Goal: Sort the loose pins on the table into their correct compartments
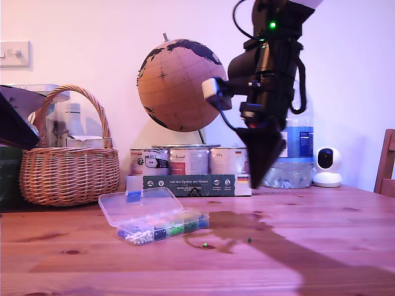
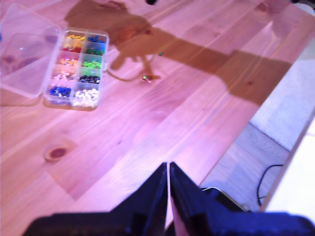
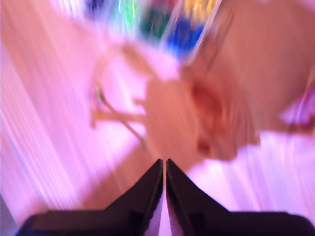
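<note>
Green pin [image 1: 204,245] well below closed jaws.

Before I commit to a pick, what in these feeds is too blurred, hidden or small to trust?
- Second wrist view: motion-blurred; the organiser box is only colour smears, a loose green pin just discernible.
- Loose pins: two green pins are mere specks; a blue one is not visible.
- Which arm the exterior view shows over the table: the one with the second wrist view, though both wrist views show shut jaws with nothing between.
- Exterior view: box cells seen edge-on, rear row hidden.
</note>
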`<act>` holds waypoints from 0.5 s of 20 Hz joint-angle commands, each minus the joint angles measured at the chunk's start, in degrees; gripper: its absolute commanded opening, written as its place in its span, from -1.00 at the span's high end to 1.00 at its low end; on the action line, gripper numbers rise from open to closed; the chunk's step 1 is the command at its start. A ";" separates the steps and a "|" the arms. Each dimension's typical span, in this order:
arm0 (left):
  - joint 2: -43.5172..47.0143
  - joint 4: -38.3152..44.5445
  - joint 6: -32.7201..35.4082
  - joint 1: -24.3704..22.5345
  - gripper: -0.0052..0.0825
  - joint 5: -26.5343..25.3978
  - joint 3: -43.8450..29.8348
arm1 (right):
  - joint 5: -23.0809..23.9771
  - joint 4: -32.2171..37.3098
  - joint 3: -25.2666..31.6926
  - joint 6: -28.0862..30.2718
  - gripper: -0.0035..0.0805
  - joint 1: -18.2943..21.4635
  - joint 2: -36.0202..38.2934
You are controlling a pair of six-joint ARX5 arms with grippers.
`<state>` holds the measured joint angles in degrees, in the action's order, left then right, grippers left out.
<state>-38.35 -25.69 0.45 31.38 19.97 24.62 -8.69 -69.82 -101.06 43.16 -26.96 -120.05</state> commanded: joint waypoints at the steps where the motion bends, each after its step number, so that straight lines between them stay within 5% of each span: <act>1: 0.09 0.55 0.00 0.13 0.93 0.02 -0.59 | 2.03 0.20 0.00 1.07 0.95 -2.12 -1.70; 10: 0.09 0.48 0.00 0.13 0.93 0.02 -0.59 | 2.84 3.80 0.00 -1.70 0.95 -4.92 3.13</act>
<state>-38.35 -25.69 0.45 31.38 19.94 24.64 -5.61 -66.08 -101.06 41.91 -32.95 -119.90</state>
